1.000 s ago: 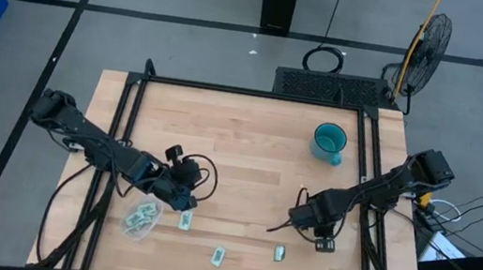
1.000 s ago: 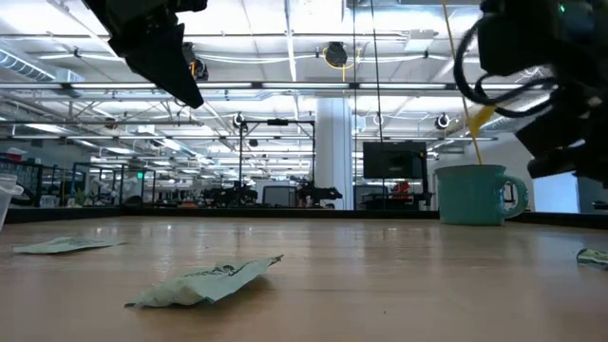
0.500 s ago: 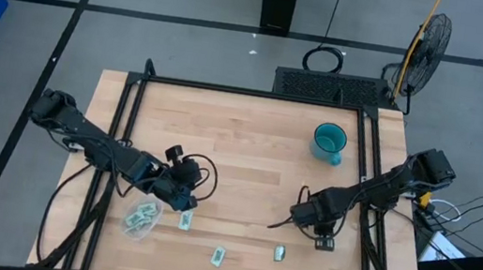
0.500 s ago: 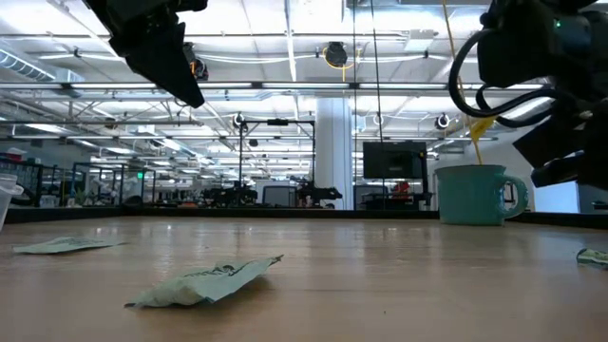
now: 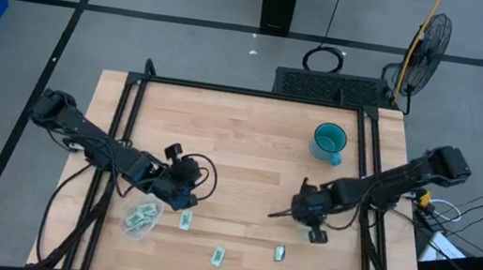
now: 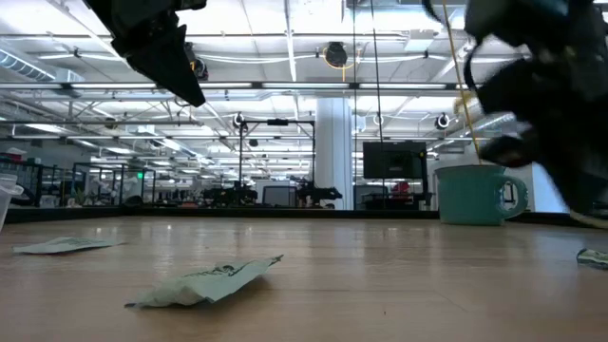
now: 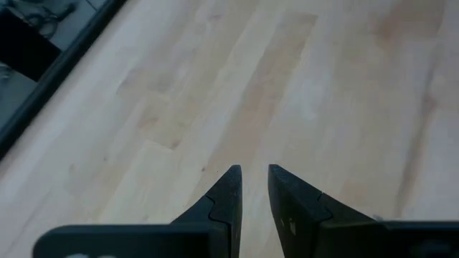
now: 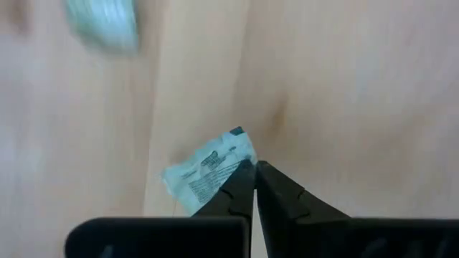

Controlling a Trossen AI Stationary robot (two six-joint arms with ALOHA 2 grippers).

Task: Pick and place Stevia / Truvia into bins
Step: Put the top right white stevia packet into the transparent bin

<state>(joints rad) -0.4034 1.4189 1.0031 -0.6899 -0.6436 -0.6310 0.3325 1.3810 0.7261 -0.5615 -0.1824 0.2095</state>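
Three pale green-and-white Stevia sachets lie flat on the wood near the table's near edge: sachet [image 5: 185,222], sachet [image 5: 218,257] and sachet [image 5: 279,252]. The clear bin [image 5: 142,219] holds more sachets. My left gripper [image 5: 187,201] [image 7: 252,173] hovers just right of the bin, open by a narrow gap, over bare wood. My right gripper [image 5: 301,226] [image 8: 254,169] is shut and hangs above the table. Its tips hold a sachet [image 8: 209,169]. In the low view a crumpled sachet [image 6: 204,282] lies nearest.
A teal cup [image 5: 328,141] [image 6: 475,195] stands toward the far right of the table. Black frame rails [image 5: 126,128] run along both sides and the far edge. Bare wood fills the table's middle and far left.
My right arm has swung its gripper slightly toward the left edge, closer to the rightmost sachet; it shows blurred in the low view. My left arm and the sachets on the wood have stayed put.
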